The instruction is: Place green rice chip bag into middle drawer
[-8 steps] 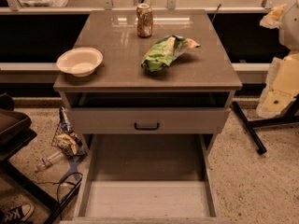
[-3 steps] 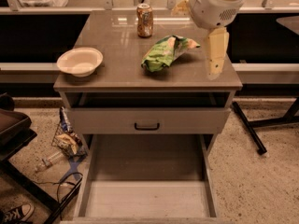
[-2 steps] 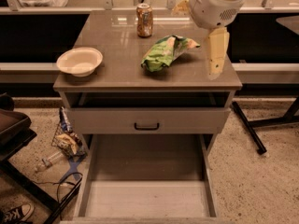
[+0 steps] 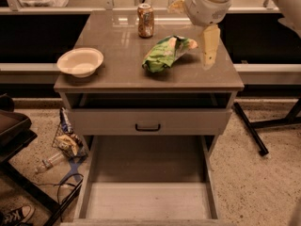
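The green rice chip bag [image 4: 165,53] lies on the cabinet top, right of centre, one end pointing back right. My gripper [image 4: 209,55] hangs from the pale wrist just right of the bag's far end, close beside it and well above the top. The middle drawer [image 4: 87,182] is pulled out wide at the bottom of the view, and its pale floor is bare.
An orange-brown can [image 4: 146,20] stands at the back of the top. A cream bowl [image 4: 80,61] sits at the left front. A drawer front with a black handle [image 4: 147,126] is slightly out above the open drawer. Clutter and cables [image 4: 66,147] lie on the floor to the left.
The arm swung in from the right over the cabinet top. In the last second the gripper shifted a little left, closer to the bag. The bag has not moved.
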`<act>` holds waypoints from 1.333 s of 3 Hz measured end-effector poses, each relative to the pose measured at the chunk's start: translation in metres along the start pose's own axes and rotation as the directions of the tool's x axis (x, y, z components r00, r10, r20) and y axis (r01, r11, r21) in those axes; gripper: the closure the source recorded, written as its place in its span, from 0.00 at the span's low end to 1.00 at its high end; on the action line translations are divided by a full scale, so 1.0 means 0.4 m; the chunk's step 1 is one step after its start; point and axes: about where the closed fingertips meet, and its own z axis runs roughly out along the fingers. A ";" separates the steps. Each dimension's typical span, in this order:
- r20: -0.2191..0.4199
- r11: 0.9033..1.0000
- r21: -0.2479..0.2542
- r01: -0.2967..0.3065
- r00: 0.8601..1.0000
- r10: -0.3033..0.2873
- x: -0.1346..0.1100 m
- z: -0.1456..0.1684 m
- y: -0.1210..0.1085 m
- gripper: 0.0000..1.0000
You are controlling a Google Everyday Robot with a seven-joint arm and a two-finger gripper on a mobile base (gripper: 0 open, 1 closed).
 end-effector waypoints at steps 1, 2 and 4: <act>-0.015 0.997 0.016 0.072 0.997 -0.071 0.053 0.060 -0.080 0.00; 0.010 0.993 0.042 0.112 0.994 -0.113 0.068 0.121 -0.142 0.00; 0.174 0.993 0.042 0.114 0.977 -0.119 0.012 0.289 -0.159 0.18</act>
